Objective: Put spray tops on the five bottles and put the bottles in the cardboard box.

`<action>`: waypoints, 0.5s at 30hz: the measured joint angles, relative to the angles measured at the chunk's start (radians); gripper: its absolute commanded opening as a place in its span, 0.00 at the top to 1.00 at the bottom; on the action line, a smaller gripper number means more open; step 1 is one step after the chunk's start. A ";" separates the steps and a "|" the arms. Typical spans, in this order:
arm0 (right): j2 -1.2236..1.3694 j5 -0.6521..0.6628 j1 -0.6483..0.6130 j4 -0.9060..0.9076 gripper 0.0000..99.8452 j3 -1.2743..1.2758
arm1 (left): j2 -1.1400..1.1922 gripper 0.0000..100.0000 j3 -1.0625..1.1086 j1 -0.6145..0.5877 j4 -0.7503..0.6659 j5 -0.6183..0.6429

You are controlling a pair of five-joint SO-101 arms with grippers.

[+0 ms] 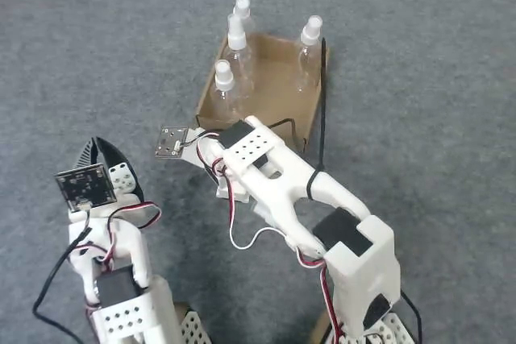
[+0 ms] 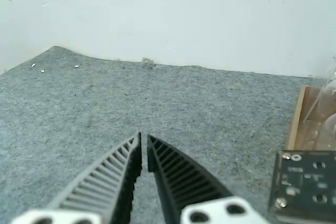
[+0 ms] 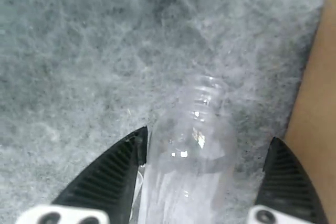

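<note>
A clear bottle (image 3: 197, 150) with a bare threaded neck and no spray top lies on the grey carpet, close beside the cardboard box (image 3: 315, 103). My right gripper (image 3: 207, 140) is open around it, one finger against its side and the other a little apart. In the high view the right arm (image 1: 266, 167) stretches to the front left corner of the box (image 1: 270, 78). Several bottles with white spray tops (image 1: 236, 34) stand upright inside. My left gripper (image 1: 109, 159) is shut and empty, held off the carpet at the left; its fingers (image 2: 173, 177) point towards the back wall.
The grey carpet (image 1: 419, 94) spreads open to the left and right of the box. A black cable (image 1: 322, 102) runs over the box's right wall. The right arm's camera board (image 2: 304, 184) and the box edge (image 2: 295, 119) sit beside the left gripper's line.
</note>
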 measured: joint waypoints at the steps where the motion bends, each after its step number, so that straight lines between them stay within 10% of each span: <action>1: 0.000 0.000 0.002 0.000 0.73 0.000 | 0.000 0.99 0.000 0.000 0.000 0.000; 15: 0.000 0.000 0.002 0.000 0.89 -0.023 | 0.000 0.99 0.000 0.000 0.000 0.000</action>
